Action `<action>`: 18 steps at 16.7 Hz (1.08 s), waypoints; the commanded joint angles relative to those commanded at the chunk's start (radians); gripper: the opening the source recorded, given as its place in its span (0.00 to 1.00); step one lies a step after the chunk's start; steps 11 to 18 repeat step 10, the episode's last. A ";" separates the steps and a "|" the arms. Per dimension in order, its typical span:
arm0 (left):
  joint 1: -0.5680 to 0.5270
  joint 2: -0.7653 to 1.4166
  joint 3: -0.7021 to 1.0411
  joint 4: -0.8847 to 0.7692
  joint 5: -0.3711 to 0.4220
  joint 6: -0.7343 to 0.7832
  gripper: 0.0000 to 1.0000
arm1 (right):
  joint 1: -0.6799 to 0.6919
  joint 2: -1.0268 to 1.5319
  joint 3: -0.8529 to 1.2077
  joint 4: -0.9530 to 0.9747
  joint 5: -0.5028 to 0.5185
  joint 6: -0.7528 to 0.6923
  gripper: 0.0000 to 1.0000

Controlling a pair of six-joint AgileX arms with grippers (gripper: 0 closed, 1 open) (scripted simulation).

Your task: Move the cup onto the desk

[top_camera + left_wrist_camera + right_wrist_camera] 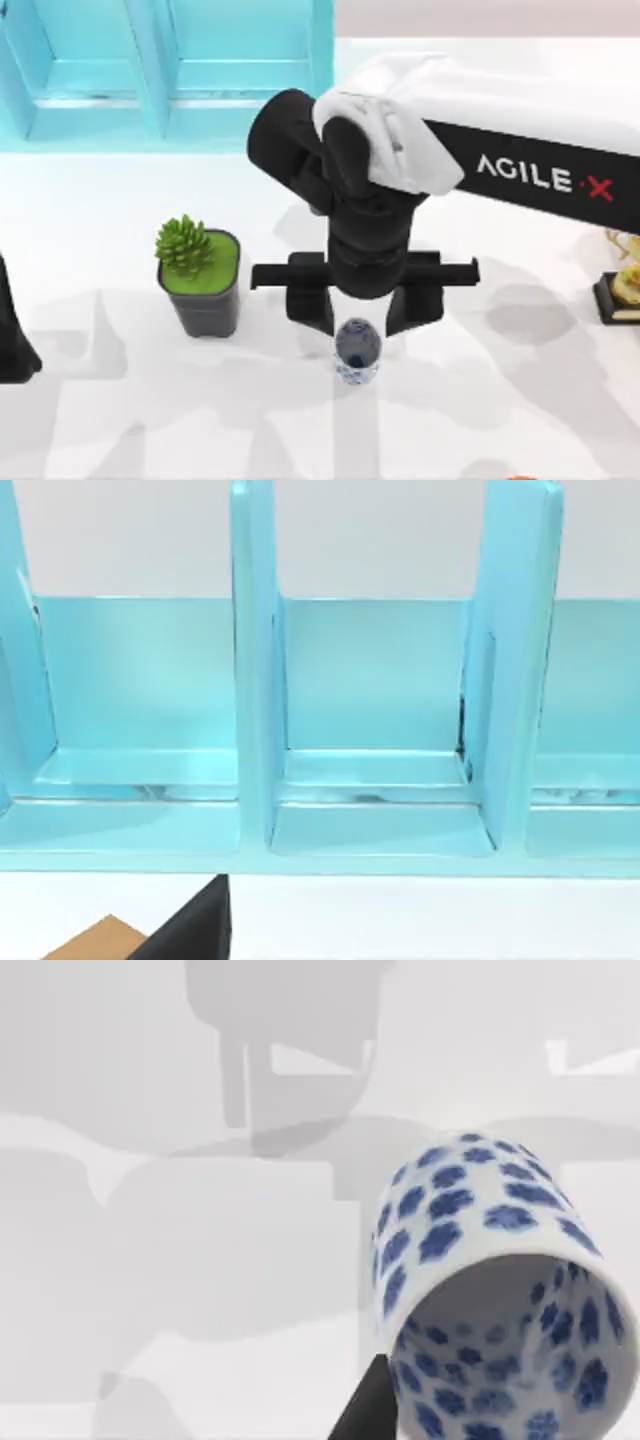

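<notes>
R hand [360,322] fingers spread either side of cup [357,351], cup on desk [100,240], L arm [15,330] parked at left edge, its hand state can't tell

The right arm reaches in from the top view's right edge, its white upper link crossing toward the middle, its black wrist bent downward; the right gripper [360,318] hangs below a wide black crossbar, the two fingers [310,305] spread well apart and pointing toward the near edge; in the right wrist view one dark fingertip [368,1405] shows at the bottom; the left arm is parked at the top view's left edge, a black part of it [12,335] visible there; the left wrist view shows a dark piece of the left gripper [195,930] low in the frame.
</notes>
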 joint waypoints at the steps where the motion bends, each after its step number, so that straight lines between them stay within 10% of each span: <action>1: 0.000 0.000 0.000 0.000 0.000 0.000 1.00 | 0.000 0.000 0.000 0.000 0.000 0.000 0.75; 5: 0.000 0.000 0.000 0.000 0.000 0.000 1.00 | 0.000 0.000 0.000 0.000 0.000 0.000 1.00; 18: 0.000 0.000 0.000 0.000 0.000 0.000 1.00 | 0.000 0.000 0.000 0.000 0.000 0.000 1.00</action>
